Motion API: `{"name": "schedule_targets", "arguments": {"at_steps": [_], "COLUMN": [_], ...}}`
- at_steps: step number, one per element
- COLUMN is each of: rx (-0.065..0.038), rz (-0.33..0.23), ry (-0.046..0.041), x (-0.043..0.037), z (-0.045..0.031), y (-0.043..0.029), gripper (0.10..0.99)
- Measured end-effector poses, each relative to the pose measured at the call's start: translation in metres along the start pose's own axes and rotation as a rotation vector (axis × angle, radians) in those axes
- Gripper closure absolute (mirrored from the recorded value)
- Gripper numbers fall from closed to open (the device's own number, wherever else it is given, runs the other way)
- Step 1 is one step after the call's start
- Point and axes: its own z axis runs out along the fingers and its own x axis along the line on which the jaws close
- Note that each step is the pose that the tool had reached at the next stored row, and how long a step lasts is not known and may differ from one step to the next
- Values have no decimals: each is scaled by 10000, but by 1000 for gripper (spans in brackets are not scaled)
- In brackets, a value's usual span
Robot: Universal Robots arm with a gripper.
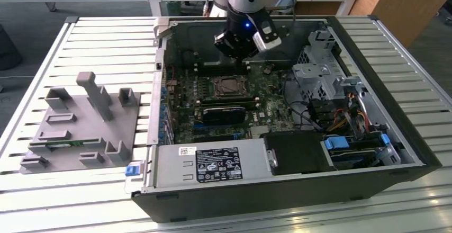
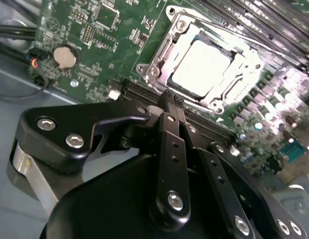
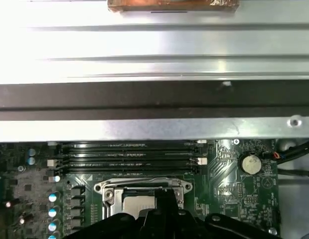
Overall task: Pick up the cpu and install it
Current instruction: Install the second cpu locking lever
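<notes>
Silvery metal of the cpu (image 2: 200, 68) is sitting square inside the socket (image 2: 204, 62) on the motherboard (image 2: 94, 45), so from what I can see the chip is already placed; the socket's frame looks open around it, so I'd guess latching it down is what's left, can't say for sure. Gripper (image 2: 170, 99) hangs just above the socket's edge with its fingers (image 2: 167, 107) pressed together and nothing between them, so it isn't carrying anything. Using the socket as the landmark: right beside it run the black memory slots (image 3: 129, 157), a coin battery (image 2: 65, 57) sits a bit further off on the board, and in the exterior view a black heatsink-looking block (image 1: 222, 114) lies on the side of the socket nearer the camera. Further out is the computer case (image 1: 297, 190) wall, with the drive cage (image 1: 318, 71) and loose cables (image 1: 346, 119) on the exterior view's right of the socket. Nothing sits on top of the chip. Well apart, outside the case, is a grey parts holder (image 1: 78, 122).
</notes>
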Motion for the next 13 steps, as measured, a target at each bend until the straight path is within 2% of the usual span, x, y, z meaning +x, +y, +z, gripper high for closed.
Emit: {"name": "schedule_targets", "arguments": {"at_steps": [5,11,13], "rx": [-2,-1,-1], "rz": [1,1,1], "ry": [0,0,0], "x": [0,0,0], "z": [-37,-238,-284], "y": [3,19,23], "gripper": [976,976,976]}}
